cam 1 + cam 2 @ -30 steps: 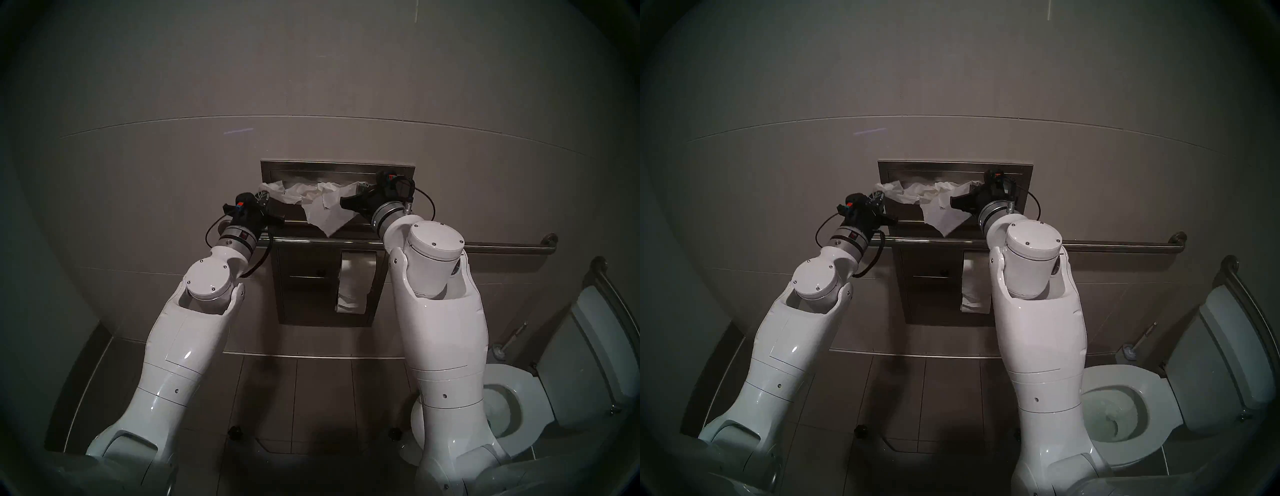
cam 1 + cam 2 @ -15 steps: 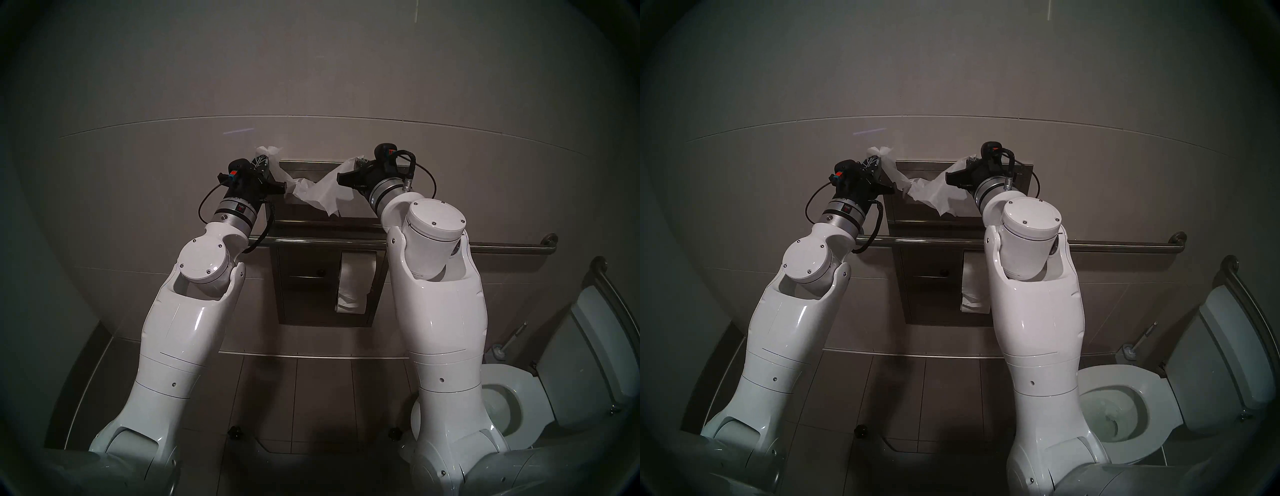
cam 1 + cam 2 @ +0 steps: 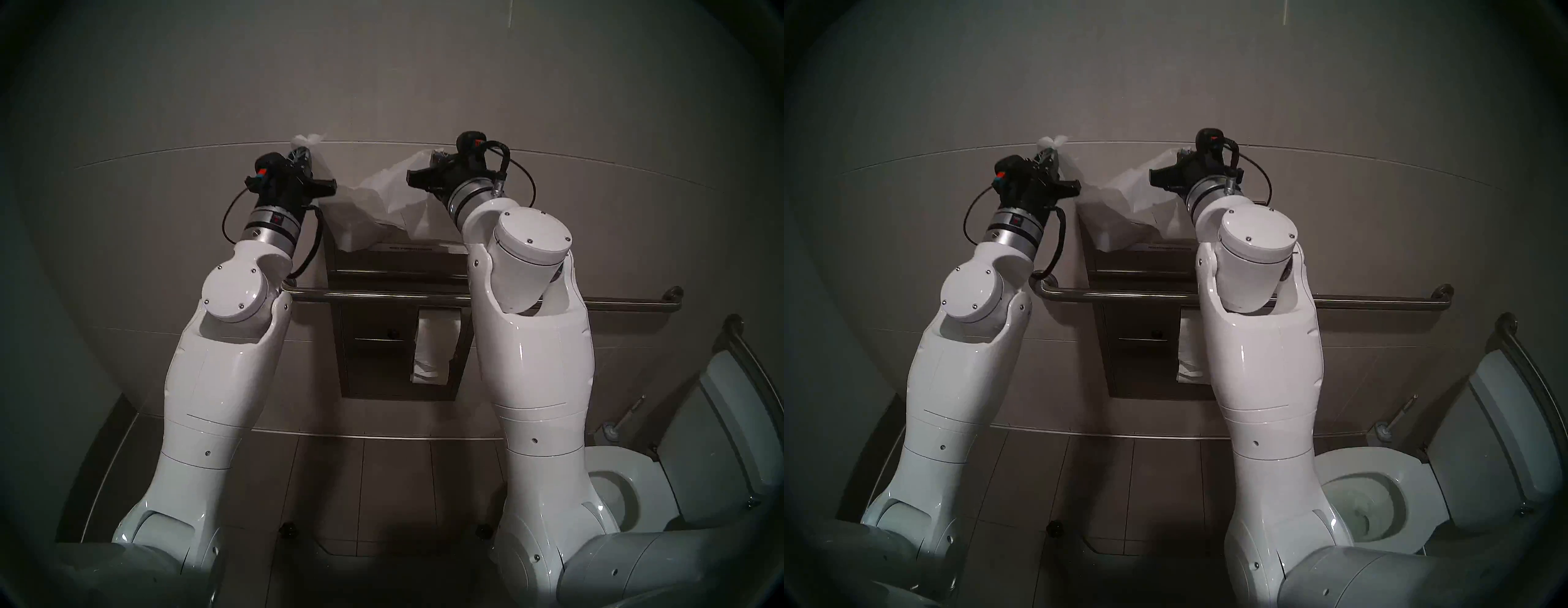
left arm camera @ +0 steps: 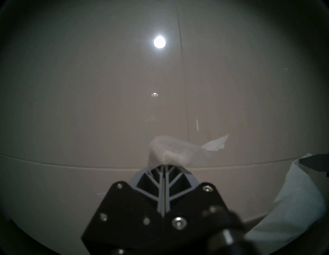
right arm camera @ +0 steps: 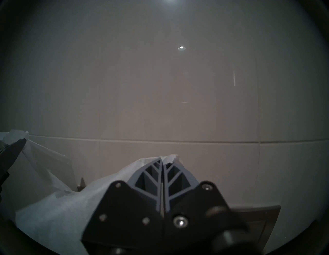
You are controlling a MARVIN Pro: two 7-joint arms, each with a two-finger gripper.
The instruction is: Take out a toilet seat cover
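Observation:
The toilet seat cover [image 3: 373,208] [image 3: 1119,208] is a thin, crinkled white tissue sheet stretched between both grippers, sagging in front of the steel wall dispenser [image 3: 403,254]. My left gripper [image 3: 306,148] [image 4: 164,166] is shut on its left corner, and a tuft of paper [image 4: 170,151] sticks out above the fingertips. My right gripper [image 3: 437,155] [image 5: 162,158] is shut on the right corner, with the sheet [image 5: 62,213] hanging to its left. The sheet's lower edge lies against the dispenser; whether it is free of the slot I cannot tell.
A steel grab bar [image 3: 382,295] runs across the wall below the dispenser. Under it a recessed steel unit holds a toilet paper roll [image 3: 437,344]. The toilet [image 3: 1378,505] stands at the lower right, with a brush [image 3: 1382,431] beside it. The tiled wall [image 3: 382,85] is close ahead.
Both arms have risen along the wall with the grippers still shut, drawing much more of the white sheet up and out in front of the dispenser.

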